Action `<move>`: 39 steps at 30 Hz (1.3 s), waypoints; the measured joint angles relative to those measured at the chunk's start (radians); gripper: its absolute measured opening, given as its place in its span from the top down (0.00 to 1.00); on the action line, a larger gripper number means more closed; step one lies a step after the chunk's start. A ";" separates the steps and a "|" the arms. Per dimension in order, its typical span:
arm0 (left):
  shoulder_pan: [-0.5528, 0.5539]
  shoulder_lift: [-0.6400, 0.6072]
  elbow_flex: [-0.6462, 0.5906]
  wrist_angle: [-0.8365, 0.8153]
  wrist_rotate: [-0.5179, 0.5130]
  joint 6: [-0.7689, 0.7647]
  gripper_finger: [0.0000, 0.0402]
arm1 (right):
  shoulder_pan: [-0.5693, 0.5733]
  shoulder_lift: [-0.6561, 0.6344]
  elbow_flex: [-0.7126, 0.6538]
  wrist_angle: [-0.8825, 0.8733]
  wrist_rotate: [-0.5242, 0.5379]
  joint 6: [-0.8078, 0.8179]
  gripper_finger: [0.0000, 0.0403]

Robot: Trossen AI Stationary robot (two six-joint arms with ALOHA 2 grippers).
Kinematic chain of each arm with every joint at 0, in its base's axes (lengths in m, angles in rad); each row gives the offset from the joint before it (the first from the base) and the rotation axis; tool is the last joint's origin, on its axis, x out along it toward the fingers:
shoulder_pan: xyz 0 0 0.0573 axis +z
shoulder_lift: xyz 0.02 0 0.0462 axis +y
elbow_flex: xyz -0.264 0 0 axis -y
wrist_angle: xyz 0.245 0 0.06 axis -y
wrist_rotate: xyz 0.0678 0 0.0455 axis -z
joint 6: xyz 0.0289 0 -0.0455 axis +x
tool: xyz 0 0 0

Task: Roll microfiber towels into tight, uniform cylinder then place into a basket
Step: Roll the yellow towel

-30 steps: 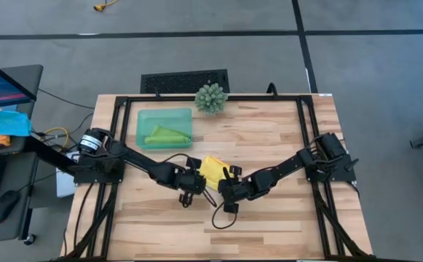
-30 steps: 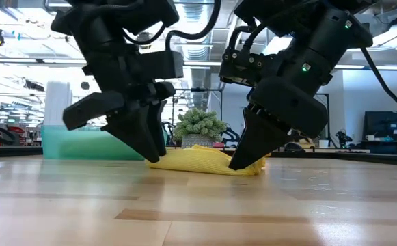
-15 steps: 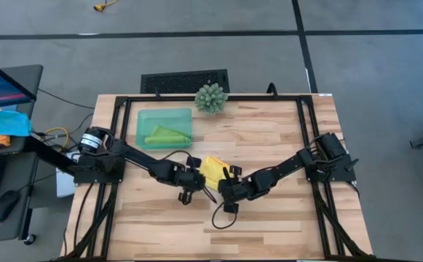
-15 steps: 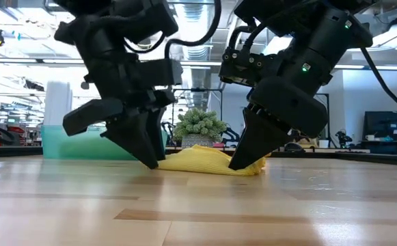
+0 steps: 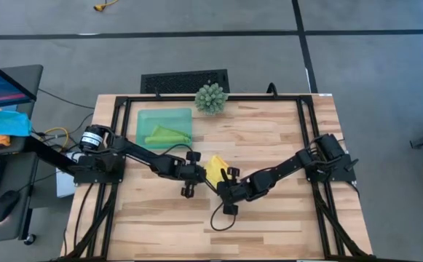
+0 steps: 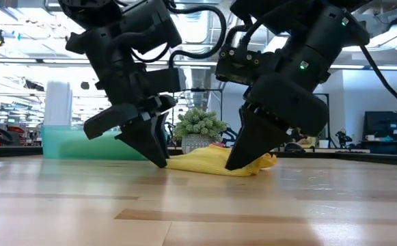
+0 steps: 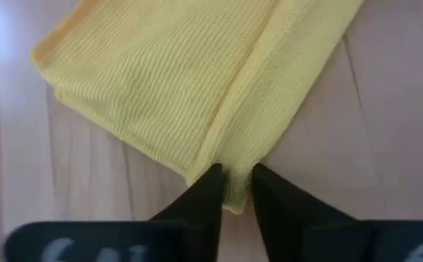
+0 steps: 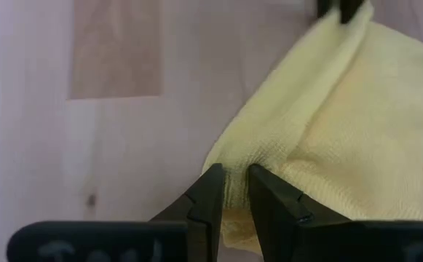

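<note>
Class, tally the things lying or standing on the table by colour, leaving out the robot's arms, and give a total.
Green: 3 (towel, teal-green basket, spiky ball plant)
Yellow: 1 (towel)
Total: 4

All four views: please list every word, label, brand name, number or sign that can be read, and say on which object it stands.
No text can be read in any view.
Pale marks on the dark bar at the bottom of the left wrist view: too blurred to read.
Similar marks in the right wrist view: too blurred to read.
Yellow towel, basket, table: no lettering.
</note>
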 joint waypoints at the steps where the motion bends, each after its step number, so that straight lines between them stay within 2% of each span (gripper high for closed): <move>1: 0.000 0.000 0.000 0.000 0.007 0.001 0.87 | 0.004 0.001 0.007 -0.001 -0.002 -0.014 0.77; 4: -0.004 0.000 0.000 0.003 0.037 0.002 0.97 | 0.011 0.003 0.021 -0.003 -0.012 -0.040 0.77; 9: -0.023 0.000 0.000 -0.001 0.057 -0.047 0.99 | 0.013 0.003 0.024 -0.012 -0.018 -0.042 0.77; 18: -0.081 -0.002 0.002 -0.047 0.113 -0.388 0.99 | 0.037 0.002 0.025 -0.025 -0.015 -0.050 0.76; 22: -0.119 -0.002 0.002 -0.051 0.115 -0.481 0.99 | 0.039 0.000 0.026 -0.024 -0.039 -0.077 0.71; 27: -0.153 -0.001 0.002 -0.054 0.124 -0.604 0.99 | 0.049 0.001 0.030 -0.031 -0.032 -0.202 0.57; 29: -0.160 -0.001 0.001 -0.054 0.125 -0.638 0.99 | 0.051 0.003 0.052 -0.064 -0.031 -0.260 0.52; 33: -0.166 0.000 0.001 -0.055 0.129 -0.676 0.99 | 0.051 0.006 0.139 -0.240 -0.041 -0.302 0.45; 39: -0.166 0.000 0.001 -0.056 0.158 -0.738 0.99 | 0.059 0.005 0.273 -0.405 -0.028 -0.317 0.44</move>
